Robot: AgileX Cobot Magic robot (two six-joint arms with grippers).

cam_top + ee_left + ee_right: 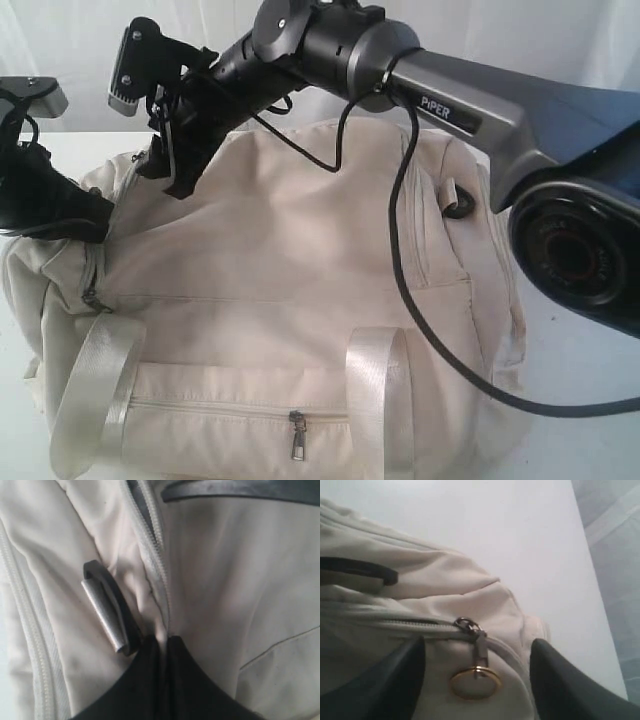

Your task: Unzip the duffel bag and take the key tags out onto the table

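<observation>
The cream duffel bag (pixel 300 260) lies on the white table (pixel 585 375) and fills most of the exterior view. My right gripper (pixel 479 645) has reached across to the bag's far left top and stands open. A silver zip pull with a gold ring (pixel 476 682) hangs between its fingers, and the main zip looks closed there. My left gripper (pixel 162 640) is shut, pinching a fold of the bag's fabric beside a zip track (pixel 152 535) and a metal buckle (pixel 106 611). The key tags are hidden.
The front pocket's zip pull (pixel 297 435) hangs between two pale webbing straps (pixel 95 395). A black cable (pixel 420 330) drapes from the right arm over the bag's right side. Bare table (pixel 520 535) lies beyond the bag's end.
</observation>
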